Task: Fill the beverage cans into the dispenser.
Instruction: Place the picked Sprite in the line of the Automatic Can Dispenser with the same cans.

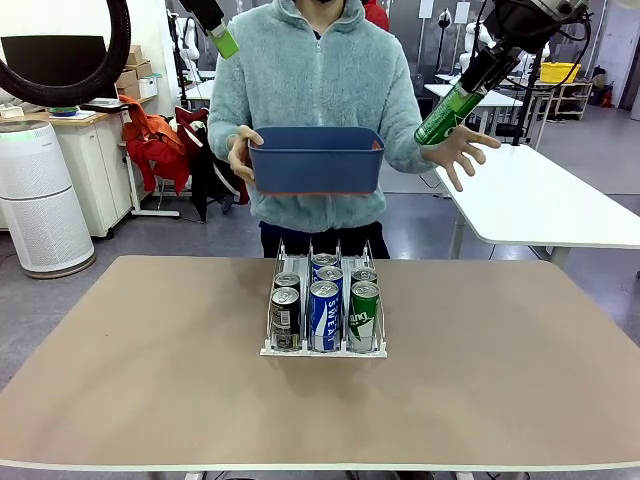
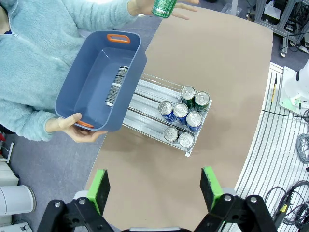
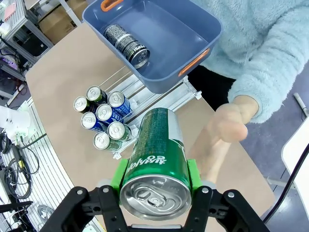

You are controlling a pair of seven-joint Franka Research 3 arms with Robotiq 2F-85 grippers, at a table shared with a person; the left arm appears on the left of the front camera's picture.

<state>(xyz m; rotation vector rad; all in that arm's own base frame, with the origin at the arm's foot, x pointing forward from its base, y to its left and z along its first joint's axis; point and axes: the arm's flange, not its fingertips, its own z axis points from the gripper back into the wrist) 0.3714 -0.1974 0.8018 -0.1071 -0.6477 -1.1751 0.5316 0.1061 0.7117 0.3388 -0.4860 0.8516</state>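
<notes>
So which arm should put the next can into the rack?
Probably right. The right gripper holds a green can; the left gripper hangs open and empty above the table.

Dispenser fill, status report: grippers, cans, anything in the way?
Left gripper open, empty. Right gripper shut on green can. Dispenser holds seven cans. Person's blue bin held above dispenser's far end; open hand beside held can.

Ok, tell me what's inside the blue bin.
Two black cans lie on their sides in the bin; the rest of its floor is bare. From the front, its wall hides the inside.
</notes>
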